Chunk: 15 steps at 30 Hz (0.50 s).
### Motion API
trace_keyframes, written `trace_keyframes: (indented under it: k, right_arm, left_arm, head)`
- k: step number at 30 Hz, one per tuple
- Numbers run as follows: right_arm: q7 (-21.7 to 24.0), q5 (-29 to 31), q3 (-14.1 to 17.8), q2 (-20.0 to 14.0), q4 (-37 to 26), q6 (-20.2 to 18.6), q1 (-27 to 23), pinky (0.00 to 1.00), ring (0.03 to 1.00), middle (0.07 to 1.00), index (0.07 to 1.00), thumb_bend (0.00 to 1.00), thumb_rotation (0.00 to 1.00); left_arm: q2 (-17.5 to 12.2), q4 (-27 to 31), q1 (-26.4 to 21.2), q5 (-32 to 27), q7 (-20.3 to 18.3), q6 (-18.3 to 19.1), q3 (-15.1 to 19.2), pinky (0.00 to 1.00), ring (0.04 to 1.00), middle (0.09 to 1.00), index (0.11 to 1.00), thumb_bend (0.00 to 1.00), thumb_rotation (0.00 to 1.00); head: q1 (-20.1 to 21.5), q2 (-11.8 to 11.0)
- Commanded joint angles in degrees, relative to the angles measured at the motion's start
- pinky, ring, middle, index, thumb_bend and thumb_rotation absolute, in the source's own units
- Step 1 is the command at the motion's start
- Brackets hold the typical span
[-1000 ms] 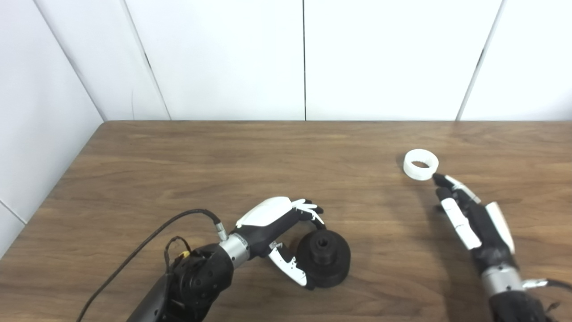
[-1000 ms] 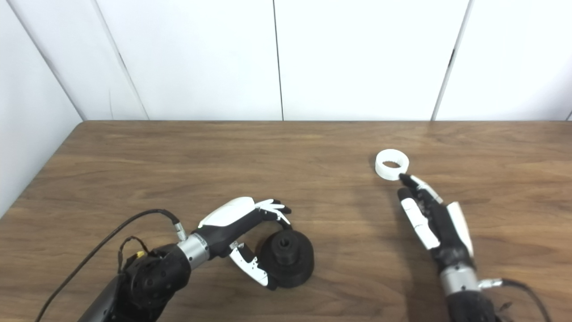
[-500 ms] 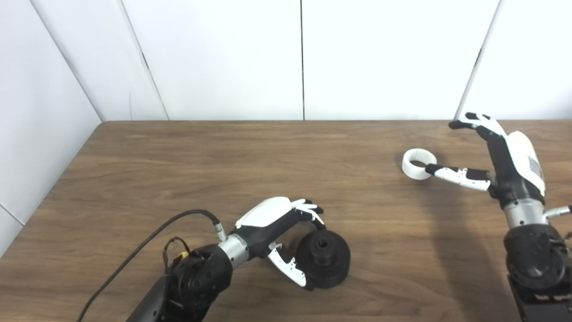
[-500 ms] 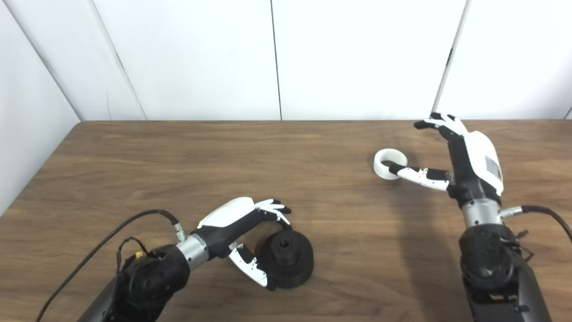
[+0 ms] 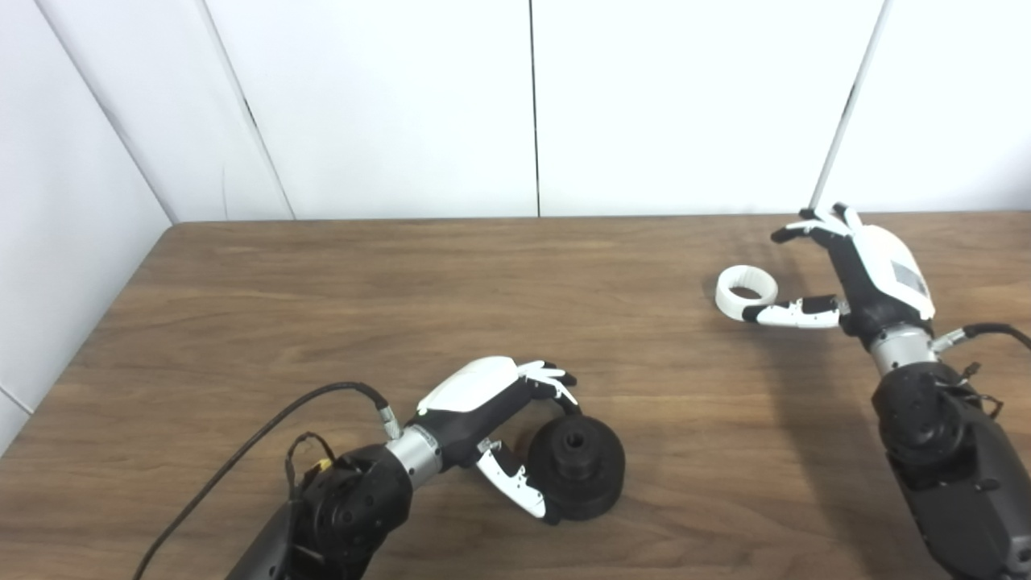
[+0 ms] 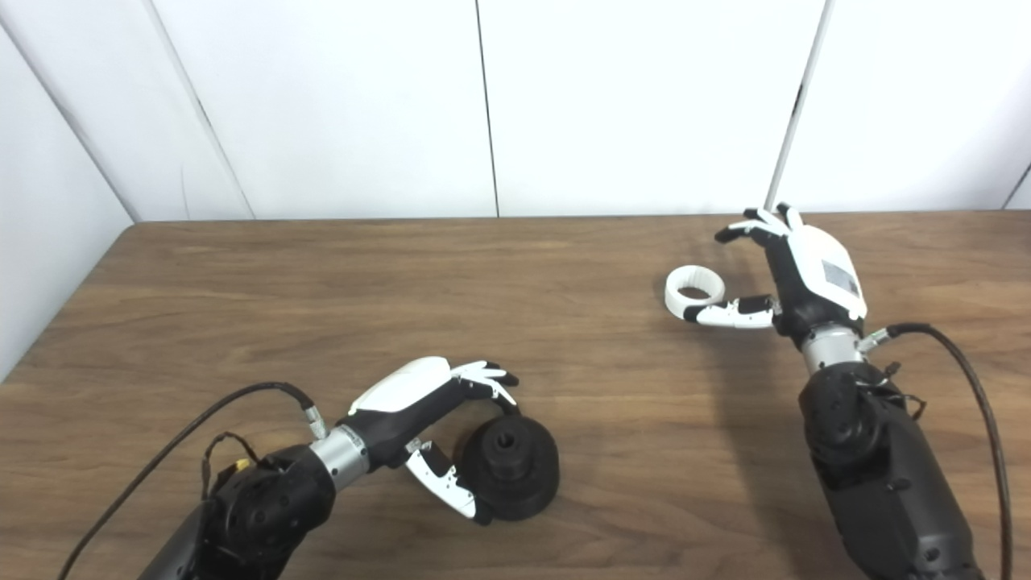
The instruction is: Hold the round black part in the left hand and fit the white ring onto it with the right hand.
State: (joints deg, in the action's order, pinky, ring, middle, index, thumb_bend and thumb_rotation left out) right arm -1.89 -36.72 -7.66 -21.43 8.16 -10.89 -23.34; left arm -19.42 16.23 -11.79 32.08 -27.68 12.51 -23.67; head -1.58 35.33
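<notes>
The round black part lies flat on the wooden table, its hub with a centre hole facing up. My left hand curves around its left side, fingers over the far edge and thumb at the near edge, touching it but not closed tight. The white ring lies flat at the right back of the table. My right hand is open just right of the ring, thumb reaching to the ring's near side and fingers spread above and behind it. The ring also shows in the right eye view.
White wall panels rise right behind the table's far edge. A black cable trails from my left wrist over the front left of the table. Another cable runs from my right wrist.
My right hand turned upright and moved back beside the ring, thumb at its near side. The camera shifted slightly right. My left hand stayed at the black part.
</notes>
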Motion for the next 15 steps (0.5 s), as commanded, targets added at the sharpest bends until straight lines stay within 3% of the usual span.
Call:
trace_keyframes:
  k: [1,15]
  right_arm:
    - [-0.6,-0.4,0.0,-1.3,0.1,1.8,-4.1,1.00,1.000,0.907,0.719,0.96,0.29]
    - [1.8,-0.3,-2.2,-2.8,6.6,1.2,-7.6,1.00,1.000,0.916,0.736,0.98,0.33]
  left_arm:
    - [-0.3,0.0,-0.3,-0.1,-0.4,-0.5,0.0,0.87,0.968,0.910,0.611,0.90,0.22]
    - [0.0,-0.2,0.2,-0.1,0.4,-0.6,0.5,0.87,0.971,0.905,0.607,0.89,0.20]
  head:
    - [-0.1,-0.1]
    - [-0.1,-0.6]
